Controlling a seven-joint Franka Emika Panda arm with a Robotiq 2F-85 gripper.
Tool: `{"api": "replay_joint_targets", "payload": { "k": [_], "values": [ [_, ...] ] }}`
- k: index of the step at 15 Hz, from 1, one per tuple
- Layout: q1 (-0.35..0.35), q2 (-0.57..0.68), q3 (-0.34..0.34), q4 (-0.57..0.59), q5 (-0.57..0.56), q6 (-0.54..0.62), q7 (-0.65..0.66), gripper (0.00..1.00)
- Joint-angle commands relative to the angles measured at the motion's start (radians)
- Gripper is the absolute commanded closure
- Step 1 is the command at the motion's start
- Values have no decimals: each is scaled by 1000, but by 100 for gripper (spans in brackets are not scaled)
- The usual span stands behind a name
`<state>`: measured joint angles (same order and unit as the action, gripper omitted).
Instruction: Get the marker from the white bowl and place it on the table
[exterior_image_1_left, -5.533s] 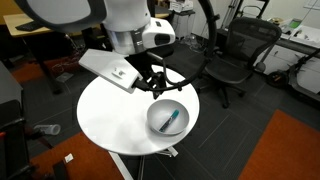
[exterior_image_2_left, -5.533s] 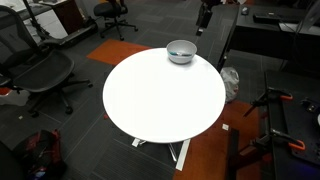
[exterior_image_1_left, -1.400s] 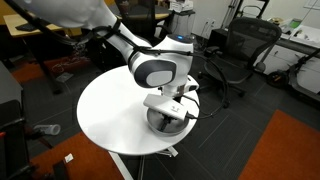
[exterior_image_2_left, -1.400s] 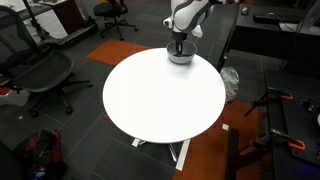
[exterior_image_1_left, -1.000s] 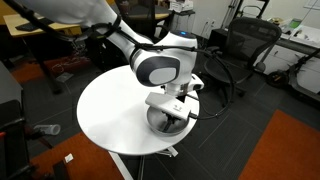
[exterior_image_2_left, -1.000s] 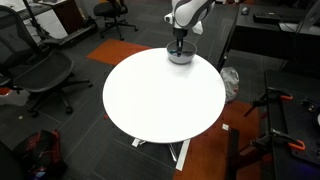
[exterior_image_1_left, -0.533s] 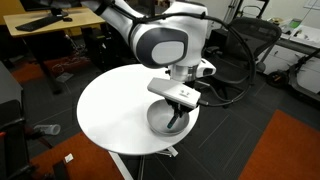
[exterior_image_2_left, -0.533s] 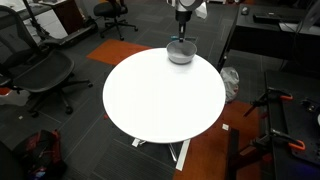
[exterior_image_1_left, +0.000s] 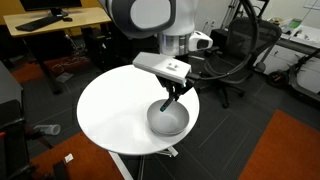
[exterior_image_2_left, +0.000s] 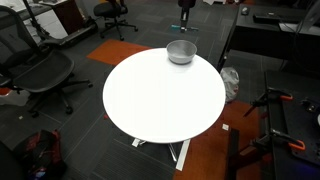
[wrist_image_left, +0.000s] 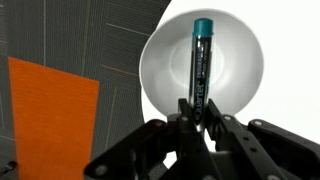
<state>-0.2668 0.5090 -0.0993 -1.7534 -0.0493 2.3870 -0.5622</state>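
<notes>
Between my fingers: my gripper (wrist_image_left: 200, 112) pinches the middle of a slim marker (wrist_image_left: 201, 60) with a teal cap and dark barrel.
Marker: held over the round, shallow white bowl (wrist_image_left: 245, 60), and seen against its inside in the wrist view.
Gap: in an exterior view the gripper hangs clear above the bowl (exterior_image_2_left: 181, 52).
Bowl: upright near the edge of the round white table (exterior_image_1_left: 110, 110).
Floor: dark carpet with an orange patch (wrist_image_left: 50, 110).
</notes>
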Motion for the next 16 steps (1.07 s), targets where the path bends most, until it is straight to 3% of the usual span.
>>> {"api": "replay_joint_targets", "payload": {
  "k": [1, 6, 16],
  "values": [
    [43, -122, 7, -115, -28, 6, 108, 95],
    [107, -207, 20, -191, -38, 18, 185, 95],
    [177, -310, 58, -422, -47, 85, 195, 95]
  ]
}}
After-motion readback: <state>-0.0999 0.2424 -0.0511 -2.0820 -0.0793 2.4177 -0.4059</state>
